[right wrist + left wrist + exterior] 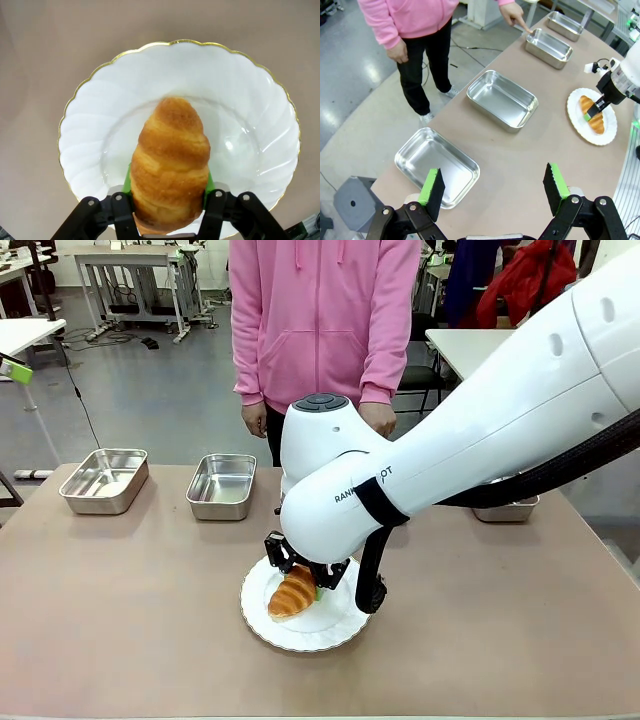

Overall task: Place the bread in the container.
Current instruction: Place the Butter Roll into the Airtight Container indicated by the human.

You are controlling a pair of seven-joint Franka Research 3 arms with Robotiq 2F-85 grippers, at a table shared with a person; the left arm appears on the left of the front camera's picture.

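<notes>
At the lower centre of the front view we see the right gripper (305, 585) lowered over a white scalloped plate (258, 612), its fingers clenched on the bread (292, 594). The golden-brown loaf lies on the plate, one tapered end pointing toward the lower left of the frame. The right wrist view confirms the grasp: the bread (170, 165) rises from the bottom edge between the two green pads (127, 186), which press against its sides, and the plate (250, 100) with its gilt rim spreads behind it on the brown table (35, 60).

In the left wrist view the left gripper (492, 192) sits at the bottom of the frame with its jaws spread wide and nothing between them. Beyond it, four steel pans run in a line from lower left to upper right. The nearest pan (437, 165) lies just past the left finger, the next pan (502, 99) sits mid-frame, a third pan (548, 47) is farther up, and the last pan (564, 25) is near the top edge. A person in a pink hoodie (407, 20) stands at the upper left, and the person's hand (512, 12) points a finger down at the third pan. At the right edge of this view the right gripper (592, 110) grips the bread (592, 115) on the plate (576, 112).
</notes>
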